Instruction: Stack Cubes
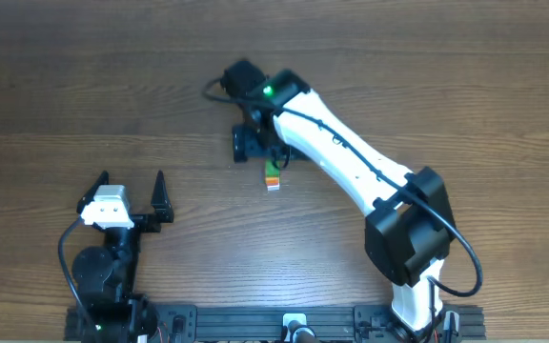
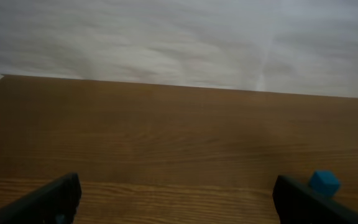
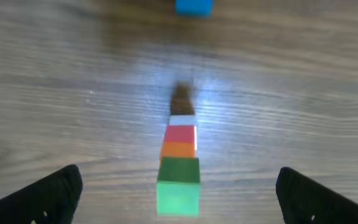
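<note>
The stack of cubes (image 3: 179, 158) is standing near the middle of the table (image 1: 65, 76), with green on top, then orange, red and a white one at the bottom. Its long axis is running straight up from the wood, pointing at the right gripper (image 1: 258, 145), which is hovering over it with its jaws spread wide and holding nothing. A blue cube (image 3: 193, 6) is sitting alone on the table just beyond the tower. I'm judging four cubes placed and the blue one next. That is calling for a reach past the tower, a squeeze on the blue cube, then a square, gentle set-down on the green. The left gripper (image 1: 130, 186) is sitting near its base, also gaping wide and empty.
</note>
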Controlling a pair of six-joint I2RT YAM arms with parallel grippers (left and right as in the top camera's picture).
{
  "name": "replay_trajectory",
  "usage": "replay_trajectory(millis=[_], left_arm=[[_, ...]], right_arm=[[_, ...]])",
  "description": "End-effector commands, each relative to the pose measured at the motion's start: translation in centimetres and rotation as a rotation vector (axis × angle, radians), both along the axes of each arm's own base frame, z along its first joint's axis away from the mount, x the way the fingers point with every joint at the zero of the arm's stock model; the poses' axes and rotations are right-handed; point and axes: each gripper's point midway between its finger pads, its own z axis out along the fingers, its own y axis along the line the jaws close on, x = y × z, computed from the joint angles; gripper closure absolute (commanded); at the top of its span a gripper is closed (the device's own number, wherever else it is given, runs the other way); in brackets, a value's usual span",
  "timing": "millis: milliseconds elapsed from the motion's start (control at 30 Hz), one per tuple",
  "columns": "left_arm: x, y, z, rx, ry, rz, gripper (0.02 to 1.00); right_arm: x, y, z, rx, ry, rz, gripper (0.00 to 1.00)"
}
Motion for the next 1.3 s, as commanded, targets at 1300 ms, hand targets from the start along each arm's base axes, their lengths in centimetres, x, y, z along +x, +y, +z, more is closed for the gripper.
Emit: replay_trajectory(millis=[1300], left_arm=[[0.0,0.3,-0.1,-0.013,-0.003,0.014,0.018]], right_arm=[[8.6,-0.9,-11.1,-0.042,0.073,0.016,0.336]])
